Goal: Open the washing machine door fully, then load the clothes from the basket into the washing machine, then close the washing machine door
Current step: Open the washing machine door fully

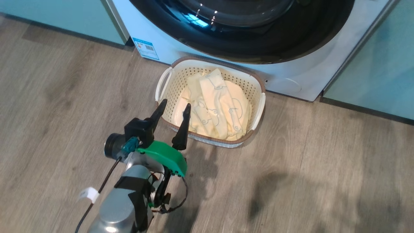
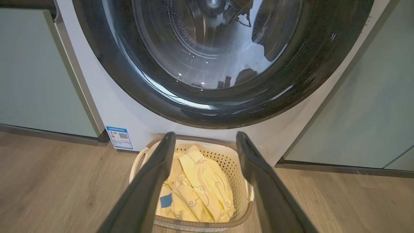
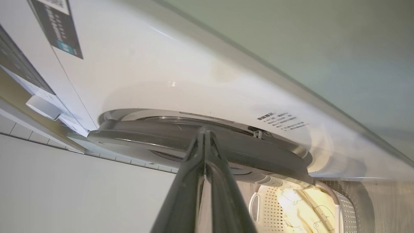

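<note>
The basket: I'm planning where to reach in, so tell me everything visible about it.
The basket is small and rectangular with rounded corners, made of cream perforated plastic with a brown rim and white loop handles on two opposite sides. It stands upright on the wood-look floor just before the washing machine, holding pale yellow clothes.

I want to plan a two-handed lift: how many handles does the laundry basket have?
2. The left handle is a white loop on the basket's left end; the right handle is on its right end. None looks hidden.
</note>
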